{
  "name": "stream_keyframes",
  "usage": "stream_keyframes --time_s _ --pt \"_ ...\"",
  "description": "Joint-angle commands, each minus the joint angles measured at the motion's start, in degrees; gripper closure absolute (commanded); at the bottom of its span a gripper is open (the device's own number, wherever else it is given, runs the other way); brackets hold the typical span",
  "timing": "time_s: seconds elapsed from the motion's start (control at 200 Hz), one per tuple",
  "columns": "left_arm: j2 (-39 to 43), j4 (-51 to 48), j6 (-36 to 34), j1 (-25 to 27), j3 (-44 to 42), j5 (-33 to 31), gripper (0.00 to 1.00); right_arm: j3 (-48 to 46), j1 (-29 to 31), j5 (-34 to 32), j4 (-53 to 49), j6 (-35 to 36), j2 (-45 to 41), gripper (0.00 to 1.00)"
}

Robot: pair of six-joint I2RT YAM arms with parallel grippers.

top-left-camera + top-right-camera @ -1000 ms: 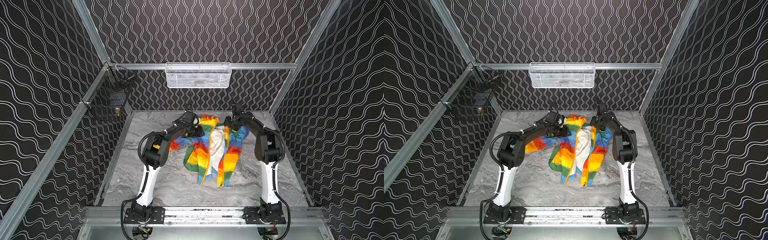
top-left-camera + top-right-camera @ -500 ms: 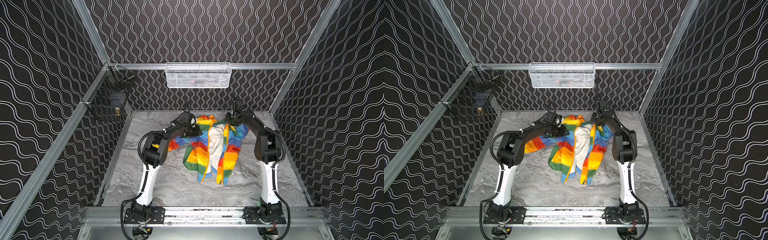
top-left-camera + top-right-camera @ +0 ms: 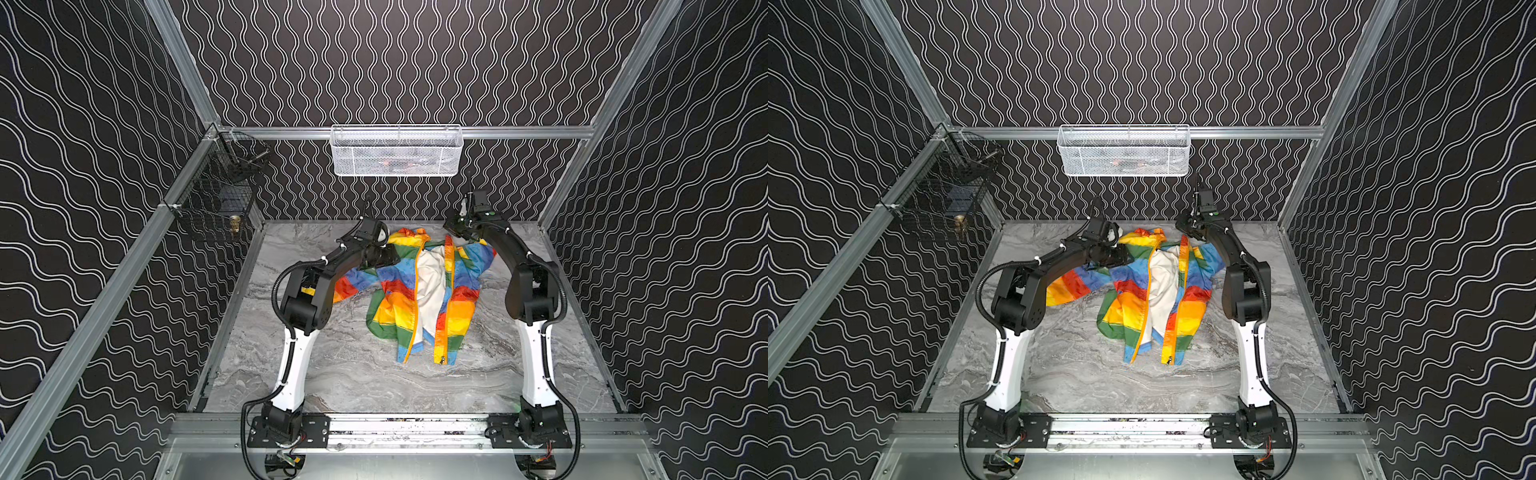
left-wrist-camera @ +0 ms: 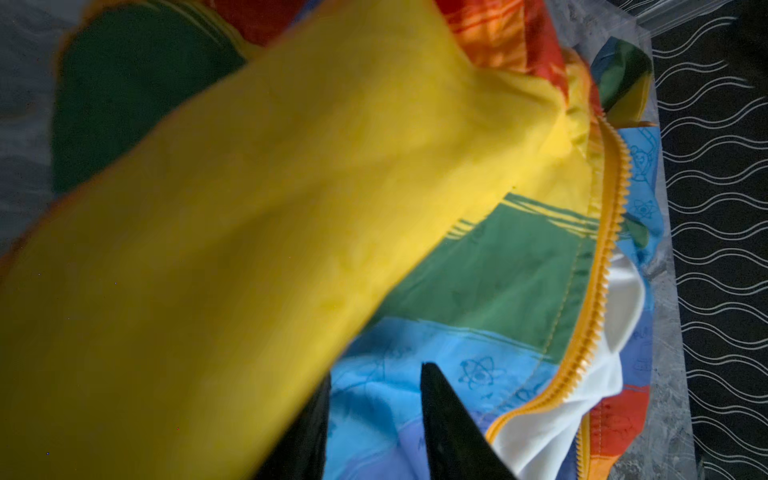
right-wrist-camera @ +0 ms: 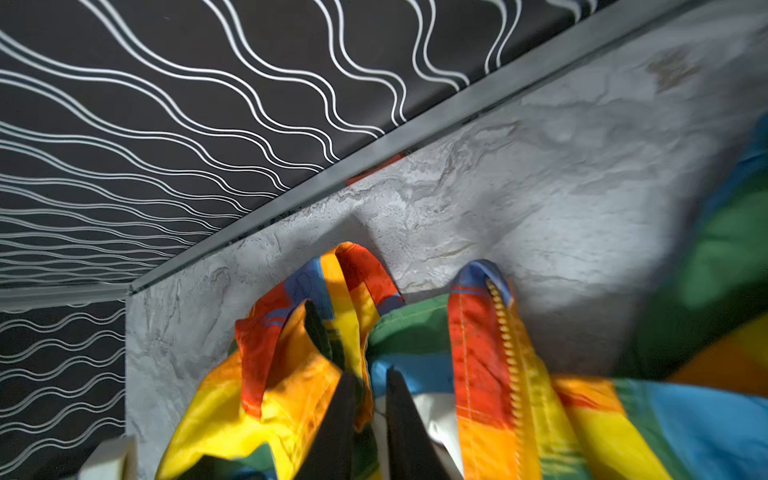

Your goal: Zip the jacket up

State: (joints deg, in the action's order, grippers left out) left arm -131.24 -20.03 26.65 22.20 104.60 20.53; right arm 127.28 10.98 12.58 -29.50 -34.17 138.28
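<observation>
Jacket (image 3: 395,307) is lying open on tabletop (image 3: 332,374), zipper (image 3: 447,299) running lengthwise. Right pincer (image 5: 368,374) is pinching collar end; left pincer (image 4: 374,382) part-open, hold unclear. Unjoined hem ends are lying opposite both.

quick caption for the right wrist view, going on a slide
Right gripper pinching the rainbow jacket near its zipper teeth, over the marble table.

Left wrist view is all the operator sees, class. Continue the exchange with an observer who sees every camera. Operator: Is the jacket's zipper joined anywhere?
Observer: No. In both top views the jacket lies open, with white lining between its front edges down to the hem.
Operator: Where would zipping start?
Observer: The zipper pull sits at the near hem, on the edge nearer the right arm.
Operator: What is that arm doing?
Observer: The right gripper is shut on a fold at the jacket's far end.
</observation>
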Motion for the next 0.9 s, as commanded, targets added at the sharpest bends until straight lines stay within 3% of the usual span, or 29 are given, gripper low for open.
stream_keyframes --time_s 0.0,0.175,0.345,0.636,0.771,0.896 --pt "2.58 0.78 -1.3 -0.14 -0.95 -0.59 0.58 1.82 -0.7 2.77 0.77 -3.48 1.58 0.81" --pt "8.73 2.95 -0.46 0.12 -6.86 0.02 0.55 -4.03 -0.87 1.28 1.43 -1.26 -3.02 0.58" --pt "14.96 2.86 0.18 2.73 -11.94 1.96 0.51 -15.16 -0.81 -0.69 0.89 2.17 -12.67 0.44" --pt "22.84 4.82 4.08 13.35 -23.57 5.52 0.5 -46.14 -0.28 1.43 4.2 6.51 -34.07 0.45" --pt "22.79 8.38 7.2 16.67 -27.55 6.08 0.51 -54.19 1.55 6.61 7.67 6.62 -37.45 0.44" --pt "22.7 11.07 9.38 18.38 -30.45 6.25 0.51 -56.86 3.82 6.17 8.78 6.43 -37.22 0.45"
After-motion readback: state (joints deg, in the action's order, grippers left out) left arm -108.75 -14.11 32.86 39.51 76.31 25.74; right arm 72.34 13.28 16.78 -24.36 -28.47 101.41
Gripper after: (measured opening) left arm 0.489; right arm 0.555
